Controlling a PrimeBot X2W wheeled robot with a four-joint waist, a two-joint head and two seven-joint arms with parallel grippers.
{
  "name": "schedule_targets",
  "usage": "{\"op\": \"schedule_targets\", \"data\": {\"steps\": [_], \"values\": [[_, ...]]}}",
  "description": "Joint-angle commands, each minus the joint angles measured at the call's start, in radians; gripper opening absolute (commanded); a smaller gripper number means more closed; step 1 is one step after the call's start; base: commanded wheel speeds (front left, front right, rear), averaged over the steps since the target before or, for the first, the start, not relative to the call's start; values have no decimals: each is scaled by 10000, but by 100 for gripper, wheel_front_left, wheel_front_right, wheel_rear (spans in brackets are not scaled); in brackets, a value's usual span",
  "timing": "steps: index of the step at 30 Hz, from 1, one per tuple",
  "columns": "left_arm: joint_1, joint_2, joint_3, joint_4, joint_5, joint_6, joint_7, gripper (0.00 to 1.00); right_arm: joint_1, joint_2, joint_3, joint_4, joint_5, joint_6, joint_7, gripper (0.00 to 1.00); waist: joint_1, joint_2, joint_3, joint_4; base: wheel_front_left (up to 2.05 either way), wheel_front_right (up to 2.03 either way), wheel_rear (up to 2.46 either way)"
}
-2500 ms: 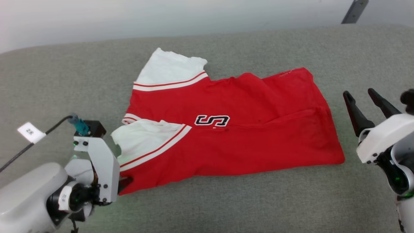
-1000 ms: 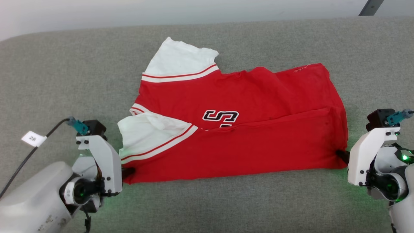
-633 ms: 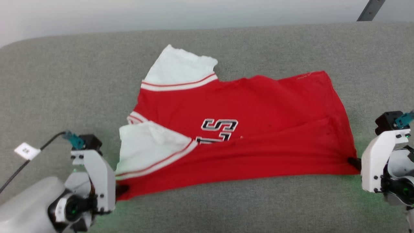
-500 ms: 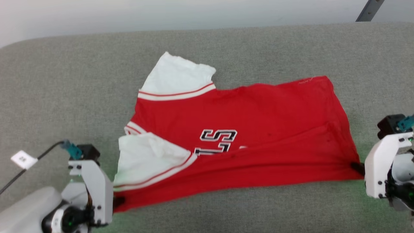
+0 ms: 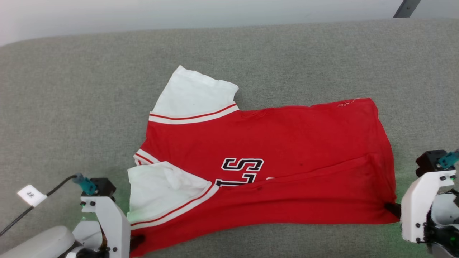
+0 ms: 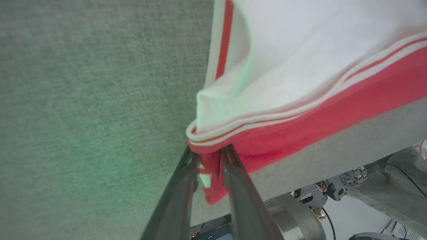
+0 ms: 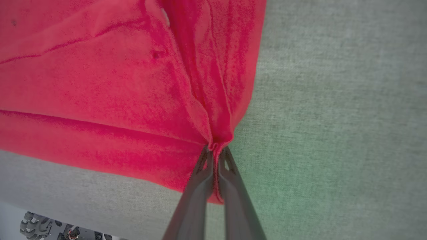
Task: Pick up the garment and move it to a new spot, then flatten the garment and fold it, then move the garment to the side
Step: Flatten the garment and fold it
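The garment (image 5: 269,150), a red jersey with white sleeves, lies spread on the grey table (image 5: 71,107), its near long edge folded over the dark number print. My left gripper (image 5: 138,242) is at its near left corner. In the left wrist view its fingers (image 6: 208,153) stand slightly apart, open, with the red corner of the garment (image 6: 300,66) loose between them. My right gripper (image 5: 391,208) is at the near right corner. The right wrist view shows it (image 7: 215,150) shut tight on a pinch of the garment (image 7: 116,83).
The table's near edge (image 6: 333,160) runs close behind my left fingers, with robot hardware and a trouser leg (image 6: 393,176) below it. A white tag on a cable (image 5: 31,195) hangs by my left wrist. A dark post (image 5: 405,7) stands at the far right.
Both grippers have drawn the garment toward the table's near edge, pulling it flatter. My left gripper's fingers have parted from their tight pinch. The right stays clamped.
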Motion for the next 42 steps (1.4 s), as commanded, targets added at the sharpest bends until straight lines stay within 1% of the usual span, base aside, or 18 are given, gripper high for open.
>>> {"op": "schedule_targets", "data": {"steps": [1,2,3,4,5,7,14,18,21,23,25,29,33,36,39,42], "values": [[116,-89,-98,255,80,8,16,100,99,63,106,-47,5,-20,-47,12,0,0,42,-50,0,0,0],[40,-111,-97,350,106,-3,37,100,75,60,144,-63,31,-20,-62,34,0,0,57,-70,0,0,0],[-59,-97,-102,427,181,-26,81,100,41,68,183,-87,87,-20,-86,50,0,0,67,-87,0,0,0],[-155,-58,-88,474,235,-36,100,100,-12,74,220,-129,146,-20,-127,95,0,0,75,-104,0,0,0],[-269,-11,-58,472,272,-60,141,100,-53,63,242,-160,179,-18,-124,100,0,0,81,-126,0,0,0],[-520,108,16,340,335,-102,302,100,-96,20,224,-220,253,-20,-156,100,0,0,85,-168,0,0,0],[-1791,695,250,-289,827,52,1172,100,-252,68,-59,-786,174,-19,-585,100,0,0,161,-363,0,0,0],[-2621,753,467,-241,1005,113,1664,100,-550,374,-392,-1169,-199,-19,-1534,100,0,0,305,-579,0,0,0],[-3268,686,519,-87,1306,-77,1984,100,-834,632,-382,-1379,-409,-19,-2332,100,0,0,447,-787,0,0,0],[-3733,522,557,142,1643,-300,1981,100,-1060,718,-369,-1579,-524,-19,-3046,100,0,0,543,-896,0,0,0],[-4181,328,679,560,1991,-561,1728,100,-1283,845,-270,-1767,-626,-19,-3880,100,0,0,669,-1048,0,0,0],[-5061,-266,852,1677,2731,-1389,904,100,-1674,945,79,-2011,-977,-19,-5678,100,0,0,954,-1341,0,0,0],[-5819,-855,993,2904,3207,-2055,200,100,-1914,960,443,-1960,-1275,-19,-7176,100,0,0,1273,-1676,0,0,0],[-6344,-1132,1033,3716,3490,-2432,-69,100,-2027,1105,666,-1799,-1407,-19,-7831,100,0,0,1550,-1939,0,0,0],[-6757,-1410,1008,4391,3684,-2764,-194,100,-2070,1282,797,-1577,-1437,-19,-8159,100,0,0,1811,-2160,0,0,0],[-7062,-1541,864,5085,3795,-3132,66,100,-2110,1426,928,-1403,-1445,-19,-8312,100,0,0,2063,-2378,0,0,0]]}}
